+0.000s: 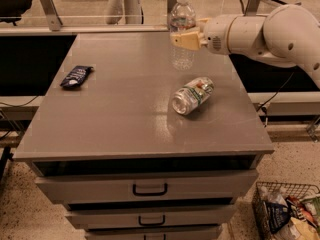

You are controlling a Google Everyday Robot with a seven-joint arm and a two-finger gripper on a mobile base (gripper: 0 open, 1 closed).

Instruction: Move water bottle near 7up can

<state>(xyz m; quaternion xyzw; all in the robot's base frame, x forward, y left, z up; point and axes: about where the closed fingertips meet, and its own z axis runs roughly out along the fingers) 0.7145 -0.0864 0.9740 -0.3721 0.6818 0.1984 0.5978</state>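
claw [184, 38] clamped on water bottle [182, 19], upright over desk's [115, 129] far side, behind 7up can [193, 95]. can lies on its side: a nudge at set-down may roll it off.

1 bottle [182, 20]. 1 can [192, 95]. 1 bag [76, 76]. 1 gripper [183, 38], above the far side of the table [125, 124], clasped round the middle of the bottle. 1 arm [260, 31]. 1 table. 3 drawers [90, 189], stacked under the top. 3 handles [150, 189], one to each drawer, the lowest cut off by the bottom edge. 1 basket [287, 186] on the floor at lower right; packets inside too jumbled to count.
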